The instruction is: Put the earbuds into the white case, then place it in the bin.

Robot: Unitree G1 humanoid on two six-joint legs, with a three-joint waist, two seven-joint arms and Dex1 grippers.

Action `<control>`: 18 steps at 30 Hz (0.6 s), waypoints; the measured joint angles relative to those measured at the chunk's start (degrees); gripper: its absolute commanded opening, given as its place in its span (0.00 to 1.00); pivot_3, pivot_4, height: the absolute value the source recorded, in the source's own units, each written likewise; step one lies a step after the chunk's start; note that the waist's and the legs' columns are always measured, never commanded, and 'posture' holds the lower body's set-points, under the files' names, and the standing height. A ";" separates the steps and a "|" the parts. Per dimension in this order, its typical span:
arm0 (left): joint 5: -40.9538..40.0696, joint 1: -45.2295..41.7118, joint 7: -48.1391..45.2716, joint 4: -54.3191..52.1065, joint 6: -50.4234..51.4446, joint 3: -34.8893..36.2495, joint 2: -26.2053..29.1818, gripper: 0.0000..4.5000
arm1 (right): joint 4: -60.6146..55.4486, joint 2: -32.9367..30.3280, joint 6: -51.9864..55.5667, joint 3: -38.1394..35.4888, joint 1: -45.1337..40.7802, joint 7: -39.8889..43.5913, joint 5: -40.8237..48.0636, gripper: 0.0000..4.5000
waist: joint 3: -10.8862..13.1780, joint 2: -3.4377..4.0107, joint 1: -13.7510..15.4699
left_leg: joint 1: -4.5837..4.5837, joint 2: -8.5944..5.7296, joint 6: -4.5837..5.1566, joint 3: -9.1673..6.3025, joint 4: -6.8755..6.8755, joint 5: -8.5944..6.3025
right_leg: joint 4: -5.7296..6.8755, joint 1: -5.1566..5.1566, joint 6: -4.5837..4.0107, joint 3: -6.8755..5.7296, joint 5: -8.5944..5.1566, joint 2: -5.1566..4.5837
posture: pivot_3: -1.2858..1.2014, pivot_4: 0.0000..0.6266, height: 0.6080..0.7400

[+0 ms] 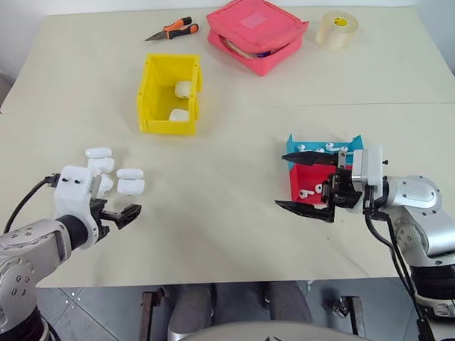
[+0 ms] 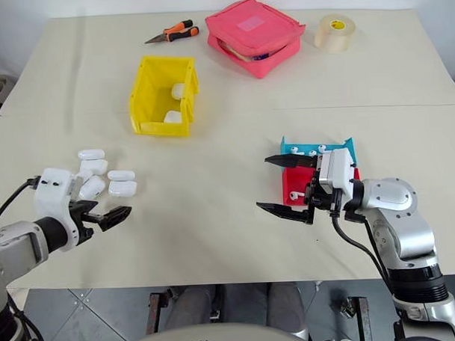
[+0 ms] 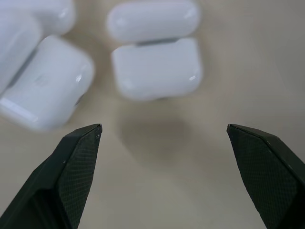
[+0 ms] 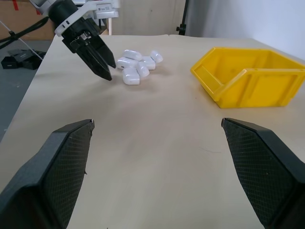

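Both tools spread wide, left tool (image 1: 130, 213), right tool (image 1: 306, 184), cream table (image 1: 230, 238), yellow bin (image 1: 151, 91)

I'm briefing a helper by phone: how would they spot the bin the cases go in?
On the beige table, look left of the pink pouch at the far side. The bin is the bright yellow tall-walled box holding two white cases, unlike the small blue and red trays.
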 measured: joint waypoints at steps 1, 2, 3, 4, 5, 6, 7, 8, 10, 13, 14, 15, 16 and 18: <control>-1.15 -0.41 1.27 0.06 0.00 -0.50 -0.17 1.00 | 0.00 0.00 0.02 0.00 0.01 -0.08 0.00 1.00 | 0.00 0.00 0.00 | 0.00 0.00 0.00 0.00 0.00 0.00 | 0.00 0.00 0.00 0.00 0.00 0.00 | 0.52 0.24 1.00; -1.77 -1.00 2.77 0.22 0.02 -0.92 -0.50 1.00 | -0.02 0.00 0.02 -0.04 0.09 -0.17 0.00 1.00 | 0.00 0.00 0.00 | 0.00 -0.01 0.00 0.00 0.00 0.00 | 0.00 0.00 0.00 0.00 0.00 0.01 | 0.52 0.24 1.00; -1.90 -1.79 4.21 0.48 0.02 -1.29 -1.28 1.00 | -0.06 0.02 0.02 -0.04 0.21 -0.30 0.00 1.00 | 0.00 0.00 0.00 | 0.01 -0.03 0.00 0.00 0.00 0.00 | 0.01 0.00 0.00 0.00 0.00 0.00 | 0.52 0.24 1.00; -1.86 -3.15 6.00 1.50 0.03 -2.09 -2.18 1.00 | -0.16 0.02 0.03 -0.07 0.51 -0.54 -0.02 1.00 | 0.00 0.00 0.03 | 0.00 -0.04 0.00 0.00 0.01 0.00 | 0.01 0.00 0.00 0.00 0.00 0.01 | 0.52 0.24 1.00; -1.82 -3.96 7.28 2.33 0.03 -2.72 -2.69 1.00 | -0.27 0.09 0.06 0.01 0.56 -0.70 -0.03 1.00 | 0.00 -0.01 0.09 | 0.00 -0.04 0.00 -0.01 0.04 0.00 | 0.03 0.00 0.00 -0.01 0.00 0.01 | 0.52 0.24 1.00; -1.72 -4.64 8.64 2.86 0.04 -3.30 -3.50 1.00 | -0.48 0.09 0.07 -0.02 0.67 -0.93 -0.03 1.00 | 0.00 -0.01 0.09 | 0.00 -0.06 0.00 0.00 0.04 0.00 | 0.04 0.00 0.00 0.00 0.00 0.01 | 0.52 0.24 1.00; -1.67 -5.53 9.92 3.79 0.05 -4.05 -4.18 1.00 | -0.86 0.09 0.08 -0.05 0.96 -1.29 -0.03 1.00 | 0.00 -0.01 0.15 | 0.00 -0.07 0.00 0.00 0.05 0.00 | 0.05 0.00 0.00 0.00 0.00 0.01 | 0.52 0.24 1.00; -1.59 -6.10 11.02 4.58 0.04 -4.56 -4.82 1.00 | -1.31 0.12 0.09 -0.03 1.15 -1.49 -0.03 1.00 | 0.00 -0.01 0.14 | -0.01 -0.07 0.00 0.00 0.05 0.00 | 0.04 0.00 0.00 0.00 0.00 0.01 | 0.52 0.24 1.00; -1.40 -7.03 13.02 5.39 0.05 -5.86 -5.87 1.00 | -1.67 0.12 0.09 -0.19 1.77 -2.08 -0.02 1.00 | 0.01 -0.01 0.10 | 0.00 -0.08 0.00 0.00 0.04 0.00 | 0.04 0.00 0.00 0.01 0.00 0.01 | 0.52 0.24 1.00; -1.17 -8.55 14.80 6.83 0.05 -6.78 -6.21 1.00 | -2.16 0.11 0.11 -0.22 2.69 -2.80 -0.02 1.00 | 0.01 -0.01 0.11 | 0.00 -0.07 0.00 0.01 0.04 0.00 | 0.04 0.00 0.00 0.00 0.00 0.01 | 0.52 0.24 1.00; -1.03 -9.19 15.35 7.10 0.05 -7.22 -6.47 1.00 | -2.46 0.11 0.11 -0.23 2.89 -2.94 -0.02 1.00 | 0.01 -0.02 0.11 | 0.00 -0.06 0.00 0.00 0.05 0.01 | 0.05 0.00 0.00 0.00 0.00 0.02 | 0.52 0.24 1.00; -0.97 -9.71 15.67 7.44 0.05 -7.62 -6.51 1.00 | -2.64 0.11 0.10 -0.24 2.93 -3.08 -0.02 1.00 | 0.01 -0.01 0.11 | 0.00 -0.06 0.00 0.00 0.06 0.01 | 0.05 0.00 0.00 0.00 0.00 0.02 | 0.52 0.24 1.00; -0.95 -10.27 15.95 8.13 0.04 -8.36 -6.08 1.00 | -2.94 0.11 0.10 -0.24 2.95 -3.37 -0.02 1.00 | 0.01 -0.01 0.11 | 0.00 -0.06 0.00 0.01 0.06 0.01 | 0.06 0.00 0.00 0.00 0.00 0.02 | 0.52 0.24 1.00; -1.36 -10.35 15.83 8.48 0.03 -9.23 -4.34 1.00 | -3.48 0.11 0.08 -0.24 3.01 -3.64 -0.02 1.00 | 0.01 -0.02 0.08 | 0.00 -0.06 0.00 0.00 0.06 0.00 | 0.07 -0.01 0.00 0.00 0.00 0.03 | 0.52 0.24 1.00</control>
